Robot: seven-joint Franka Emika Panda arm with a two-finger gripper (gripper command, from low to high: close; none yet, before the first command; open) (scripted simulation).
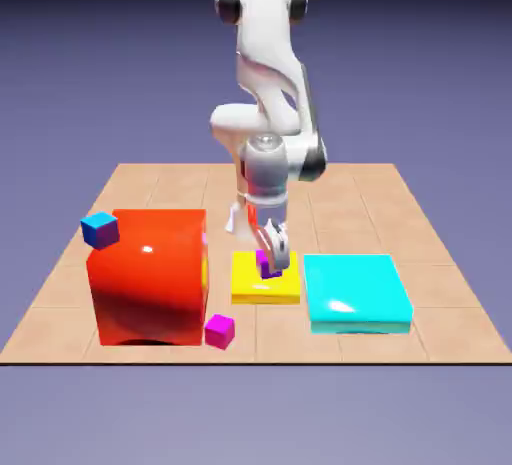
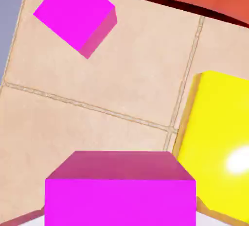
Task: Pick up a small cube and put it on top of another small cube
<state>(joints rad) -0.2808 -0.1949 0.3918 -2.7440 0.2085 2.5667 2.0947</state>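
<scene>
The small purple cube sits between my fingers, clamped in my pincer, and in the hand view it fills the bottom middle so fully that my own fingertips are hidden behind it. I judge it lifted clear of the yellow slab just beneath me, though the exterior view does not let me be certain of a gap.

The first trouble is that I cannot find the lime cube I am meant to stack on. Neither view shows it plainly; only a thin yellowish sliver shows at the edge of the big red block off to one side of me, and that may be only a reflection of the slab. If the target stands behind that block, I would have to carry the cube around or over it, and a low path could strike its wall.

The second trouble is mistaken identity. A pinker magenta cube lies on the desk near me, showing ahead of the held cube in the hand view, and a small blue cube rests on the red block's top corner. Setting down on either would be wrong.

Third, the held cube is tiny and glossy; a quick swing or a tilted release could let it slip or land off-centre and topple. The cyan slab on my other side is simply to be avoided.
</scene>
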